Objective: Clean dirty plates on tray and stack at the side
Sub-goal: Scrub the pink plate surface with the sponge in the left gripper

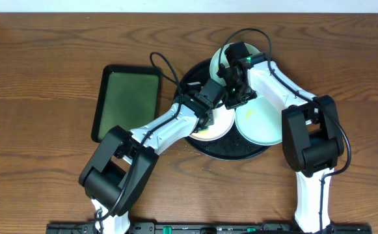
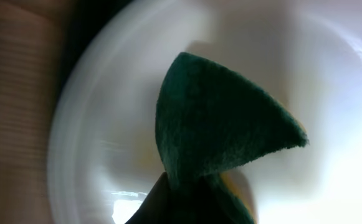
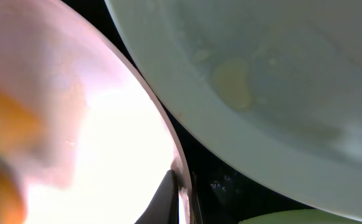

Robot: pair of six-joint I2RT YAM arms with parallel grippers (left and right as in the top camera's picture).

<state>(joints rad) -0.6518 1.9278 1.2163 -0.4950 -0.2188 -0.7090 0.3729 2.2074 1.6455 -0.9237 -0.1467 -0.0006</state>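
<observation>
The white plate (image 1: 218,127) lies on the left half of the round black tray (image 1: 228,153). My left gripper (image 1: 213,105) hovers over it, shut on a green sponge (image 2: 218,124) that hangs just above the plate's white inside (image 2: 93,124). My right gripper (image 3: 182,186) is shut on the white plate's rim (image 3: 162,124), one finger on each side. A mint-green plate (image 3: 280,93) with a yellowish smear (image 3: 233,84) lies right beside it, at the tray's right (image 1: 263,123). The second mint-green plate (image 1: 216,65) sits at the tray's far edge, partly hidden by the right arm.
A rectangular dark-green tray (image 1: 127,101) lies on the wooden table left of the round tray. Both arms cross over the round tray's middle, close together. Bare wood surrounds both trays.
</observation>
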